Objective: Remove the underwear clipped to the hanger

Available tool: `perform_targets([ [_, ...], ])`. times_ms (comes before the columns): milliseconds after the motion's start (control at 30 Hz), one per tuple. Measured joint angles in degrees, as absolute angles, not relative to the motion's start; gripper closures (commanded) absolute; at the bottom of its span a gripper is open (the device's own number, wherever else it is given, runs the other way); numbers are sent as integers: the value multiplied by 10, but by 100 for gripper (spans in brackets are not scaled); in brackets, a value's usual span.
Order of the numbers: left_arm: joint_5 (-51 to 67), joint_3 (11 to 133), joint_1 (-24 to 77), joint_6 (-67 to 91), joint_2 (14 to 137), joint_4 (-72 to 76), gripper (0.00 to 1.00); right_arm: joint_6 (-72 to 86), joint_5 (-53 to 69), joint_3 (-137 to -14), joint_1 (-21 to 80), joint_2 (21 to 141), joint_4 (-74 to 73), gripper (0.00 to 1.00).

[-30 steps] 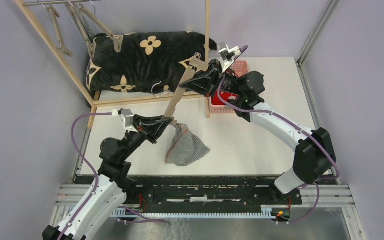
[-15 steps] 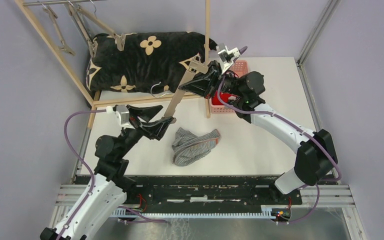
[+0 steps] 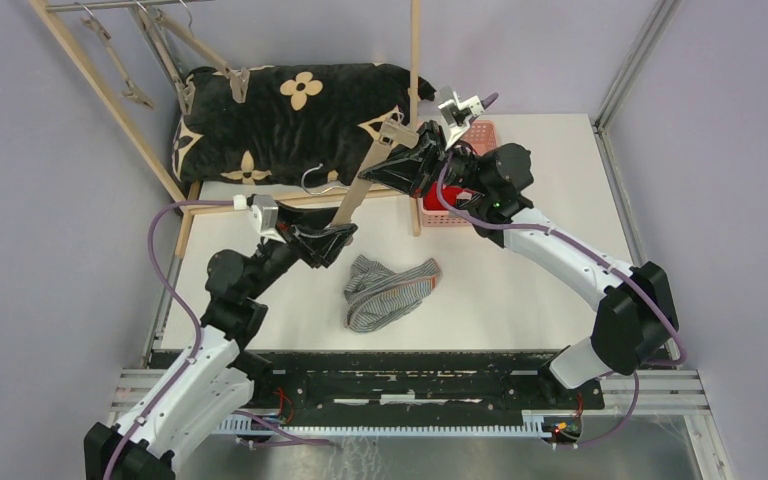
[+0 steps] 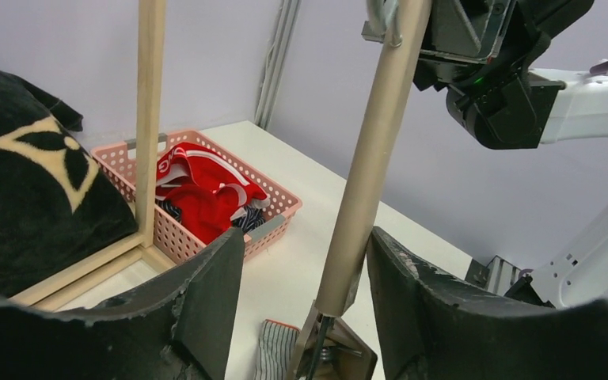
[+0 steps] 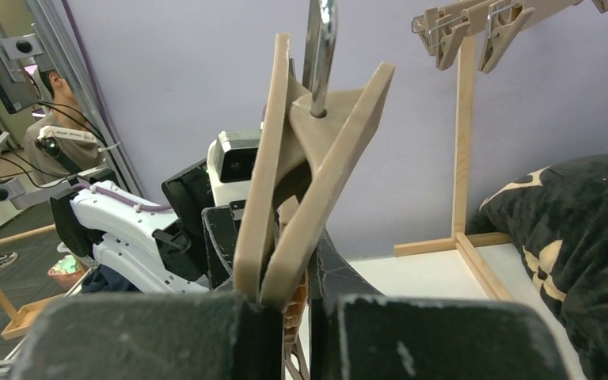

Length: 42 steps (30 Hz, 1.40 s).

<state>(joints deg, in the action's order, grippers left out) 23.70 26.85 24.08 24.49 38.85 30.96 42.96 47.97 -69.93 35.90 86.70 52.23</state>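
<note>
The grey shorts (image 3: pixel 390 290) lie loose on the desk (image 3: pixel 520 290), just right of the left fingers (image 4: pixel 419 301), which stand apart astride the low end of the hanger (image 3: pixel 360 190); the right fingers (image 5: pixel 150 340) clamp its top.

Top external view: mounted high above and behind both arm bases, looking steeply down over the whole desk (image 3: pixel 520 300) toward its far edge, where the black cushion (image 3: pixel 280 125) and pink basket (image 3: pixel 447 218) lie. Left wrist view: low and close, looking between its own jaws toward the desk's far right corner, past the wooden hanger (image 4: pixel 364 174) to the basket and the right arm (image 4: pixel 514 103). Right wrist view: closer still, looking along the same hanger, held in its own jaws, toward the left arm (image 5: pixel 127 229) and the desk's left edge; all three views share the hanger.
</note>
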Motion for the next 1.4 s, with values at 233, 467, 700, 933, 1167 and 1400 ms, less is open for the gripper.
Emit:
perform_targets([
  [233, 242, 270, 241, 245, 387, 332, 42, 425, 480, -699, 360, 867, 513, 99],
  [467, 282, 275, 247, 246, 381, 334, 97, 426, 475, -699, 362, 867, 504, 99],
  [700, 289, 288, 246, 245, 366, 287, 97, 408, 467, -696, 363, 858, 470, 53],
  [933, 190, 418, 241, 224, 342, 101, 97, 285, 429, -637, 364, 801, 358, 40],
  [1167, 45, 569, 241, 162, 368, -103, 97, 156, 304, -547, 405, 741, 198, 28],
  [1400, -25, 619, 241, 135, 479, -215, 97, 63, 173, -536, 496, 797, 38, 10],
])
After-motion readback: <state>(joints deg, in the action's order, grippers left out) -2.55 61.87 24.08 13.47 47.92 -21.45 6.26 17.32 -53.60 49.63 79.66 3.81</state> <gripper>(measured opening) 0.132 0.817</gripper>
